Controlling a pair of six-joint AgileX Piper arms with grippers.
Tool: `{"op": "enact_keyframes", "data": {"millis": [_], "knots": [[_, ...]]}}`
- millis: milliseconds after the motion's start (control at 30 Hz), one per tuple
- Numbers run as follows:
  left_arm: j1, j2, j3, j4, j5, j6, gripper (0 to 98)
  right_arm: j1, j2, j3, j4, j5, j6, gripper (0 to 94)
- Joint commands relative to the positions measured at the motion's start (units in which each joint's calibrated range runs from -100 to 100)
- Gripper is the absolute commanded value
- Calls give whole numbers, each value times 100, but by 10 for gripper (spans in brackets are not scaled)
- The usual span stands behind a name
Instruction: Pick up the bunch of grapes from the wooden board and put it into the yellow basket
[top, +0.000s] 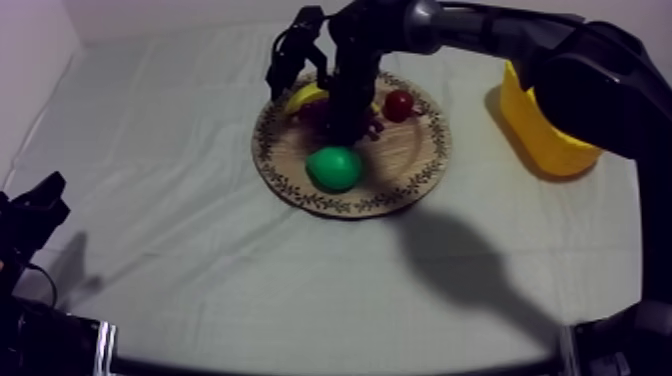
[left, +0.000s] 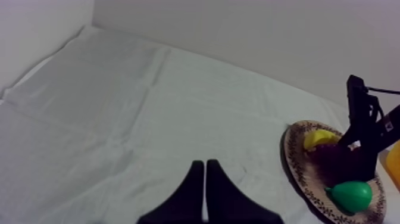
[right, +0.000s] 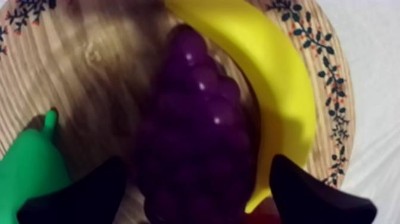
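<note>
Our released right hand (right: 196, 168) straddles the grapes (right: 196, 107), likely light, hard and slick; we would pinch their wide middle.

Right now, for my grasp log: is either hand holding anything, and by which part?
Nothing is held. The right hand is open astride the bunch of grapes on the wooden board; the left hand is shut on nothing.
</note>
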Motion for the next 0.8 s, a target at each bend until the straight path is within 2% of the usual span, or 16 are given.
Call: {"op": "enact_keyframes", "data": {"millis": [0,300,567,767], "knots": [[1,0,1,0,0,2,1,-8,26,1,-2,-6,-3,726],[1,0,1,0,0,2,1,-34,68,4,-21,-44,12,644],[1,0,1,0,0,2,1,-31,23,168,-60,-221,67,466],[1,0,1,0,0,2,1,-14,-96,371,-49,-359,64,415]]}}
